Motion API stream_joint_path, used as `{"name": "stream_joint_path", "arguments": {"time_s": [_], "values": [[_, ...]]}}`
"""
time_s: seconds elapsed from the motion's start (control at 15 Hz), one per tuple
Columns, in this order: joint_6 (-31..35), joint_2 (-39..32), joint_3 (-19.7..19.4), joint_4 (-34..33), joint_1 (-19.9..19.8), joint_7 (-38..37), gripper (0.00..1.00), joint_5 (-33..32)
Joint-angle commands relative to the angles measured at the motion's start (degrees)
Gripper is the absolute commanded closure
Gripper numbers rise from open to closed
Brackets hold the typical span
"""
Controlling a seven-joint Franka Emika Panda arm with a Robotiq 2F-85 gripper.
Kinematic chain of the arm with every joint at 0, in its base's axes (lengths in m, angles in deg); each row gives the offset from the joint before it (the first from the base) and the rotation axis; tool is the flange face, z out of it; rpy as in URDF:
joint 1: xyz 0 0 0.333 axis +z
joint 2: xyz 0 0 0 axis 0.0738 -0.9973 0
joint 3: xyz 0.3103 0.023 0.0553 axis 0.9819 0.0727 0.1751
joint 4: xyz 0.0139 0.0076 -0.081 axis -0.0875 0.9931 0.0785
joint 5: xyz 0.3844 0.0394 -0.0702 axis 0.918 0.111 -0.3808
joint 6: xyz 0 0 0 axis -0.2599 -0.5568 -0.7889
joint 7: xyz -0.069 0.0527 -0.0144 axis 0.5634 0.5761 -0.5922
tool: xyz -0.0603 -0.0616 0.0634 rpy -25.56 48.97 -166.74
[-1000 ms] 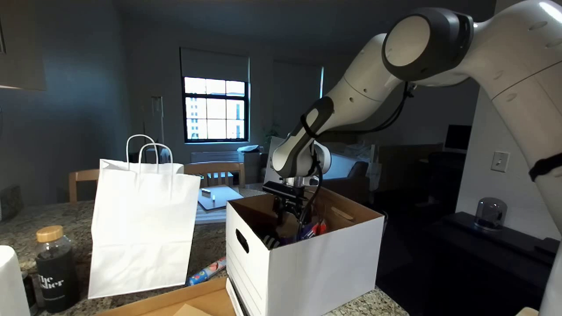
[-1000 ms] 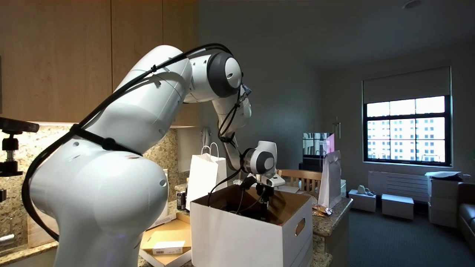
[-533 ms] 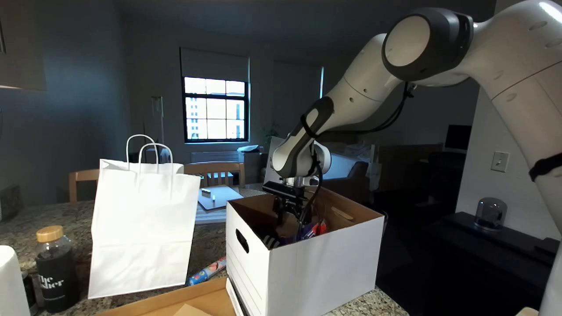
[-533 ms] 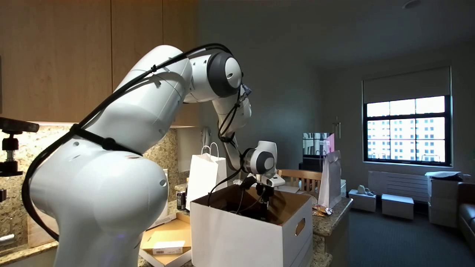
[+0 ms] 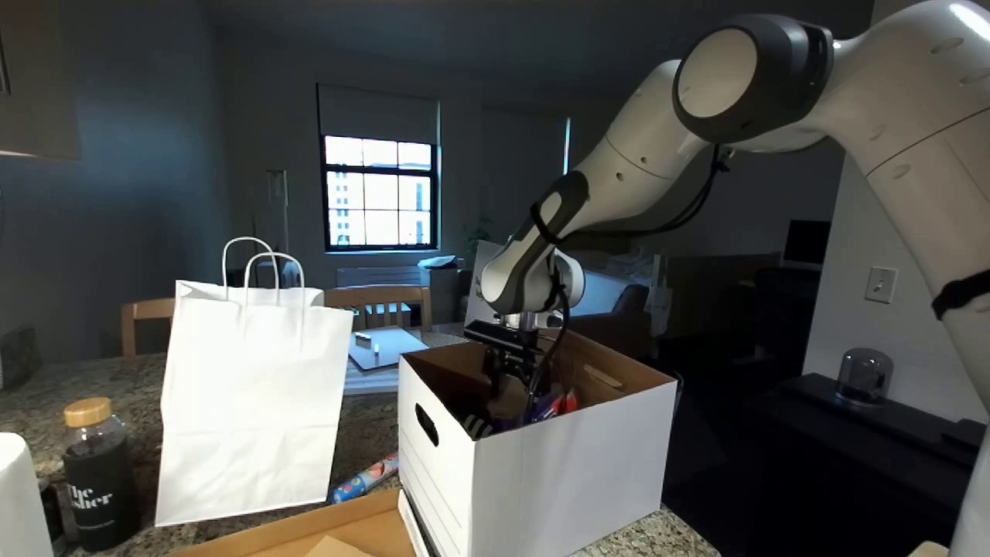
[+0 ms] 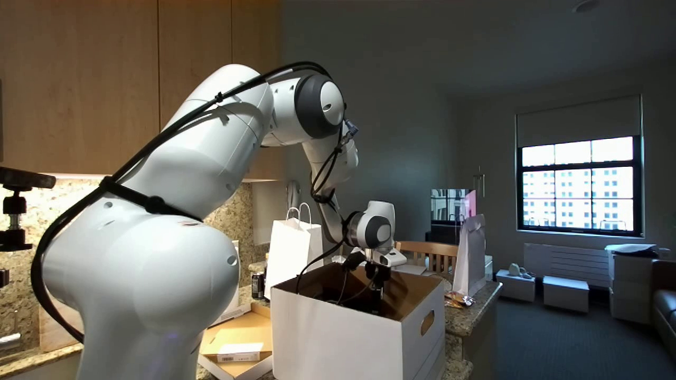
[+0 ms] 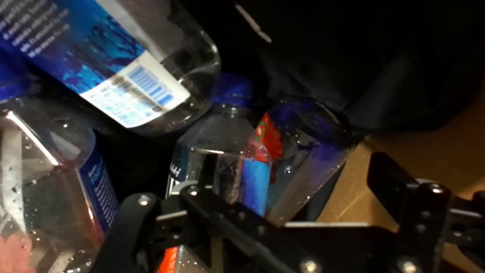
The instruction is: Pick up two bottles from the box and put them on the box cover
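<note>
Progress: early; neither transfer appears made.

Gripper [image 7: 282,185] reaches down into the box [image 5: 572,464] in both exterior views. Jaws wide apart, nothing seen grasped. Contact with the contents: cannot tell.

Contents, wrist view: labelled bottle [image 7: 125,68], barcode showing, across the upper corner; left bottle [image 7: 41,159], apparently blue-capped; middle bottle [image 7: 212,155], also blue-capped, partly hidden by the jaws; red-marked bottle [image 7: 303,159], at a slant beside the middle one, partly in the gap. At least four, then; more may be hidden.

Cover [image 6: 255,319]: taken to be the upturned, brown-lined tray beside the box. A flat package [image 6: 229,338] with a white label lies in it. No bottle shows there, though the arm [image 6: 158,274] and the box may hide part.

Done, as I judge it: the reach in, jaws ready. Left: close on one bottle, lift it past the walls, set it on the cover; then the same for a second. Likely candidates: red-marked or middle bottle.
</note>
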Motion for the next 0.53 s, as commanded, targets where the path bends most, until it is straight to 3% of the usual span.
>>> {"name": "stream_joint_path", "arguments": {"time_s": [0.0,0.47], "values": [[-0.7,0.7,-0.2,1.3,0.1,2.2,0.00,1.2],[-0.5,2.0,-0.3,3.4,0.0,2.4,0.00,1.1]]}}
